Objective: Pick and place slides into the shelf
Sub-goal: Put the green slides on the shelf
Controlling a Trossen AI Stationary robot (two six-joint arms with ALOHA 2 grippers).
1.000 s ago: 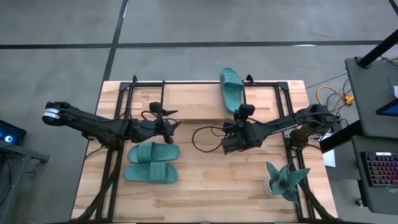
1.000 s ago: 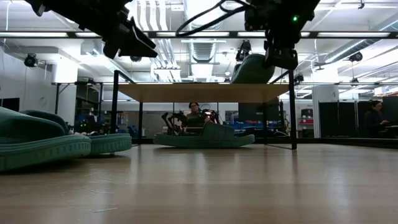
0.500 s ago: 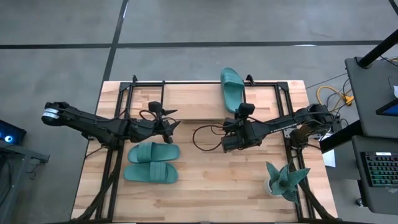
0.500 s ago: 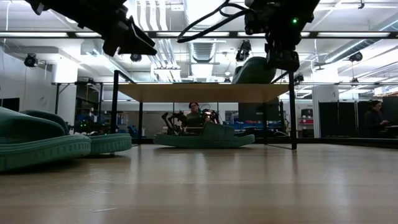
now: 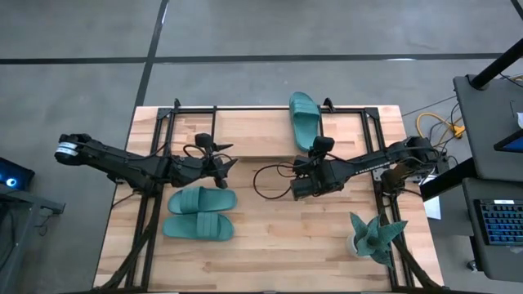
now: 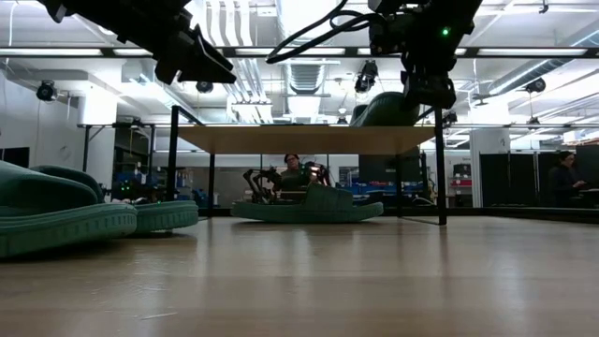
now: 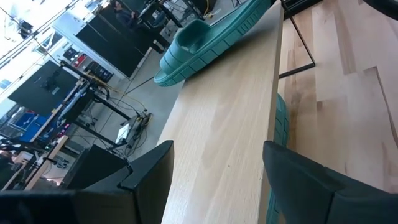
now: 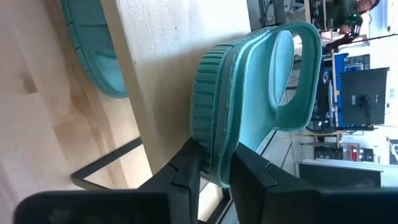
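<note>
One teal slide (image 5: 304,118) lies lengthwise on the light-wood shelf (image 5: 253,132), its strap end reaching past the shelf's far edge. My right gripper (image 5: 314,150) is shut on its near end. A second slide (image 6: 309,208) rests sole-down on the table under the shelf. Two more slides (image 5: 202,200) (image 5: 198,227) sit side by side on the table, nearer than the shelf. My left gripper (image 5: 222,161) hangs open above the shelf's near edge, left of the held slide, touching nothing. My right gripper pinches the slide's heel end (image 8: 214,146) between its two fingers, one on the footbed side and one on the sole side. The fingers come roughly level from the table's near side, along the slide's length. The slide (image 6: 379,108) sits low over the shelf top.
A teal spiky plant (image 5: 374,235) stands at the table's near right corner. A black cable loops over the table (image 5: 265,181) beside the right arm. Black frame rails run along both table sides. Bare shelf top (image 7: 230,124) lies left of the held slide.
My right gripper has sunk a little and the held slide has come down with it, closer to the shelf top. The left arm has kept still.
</note>
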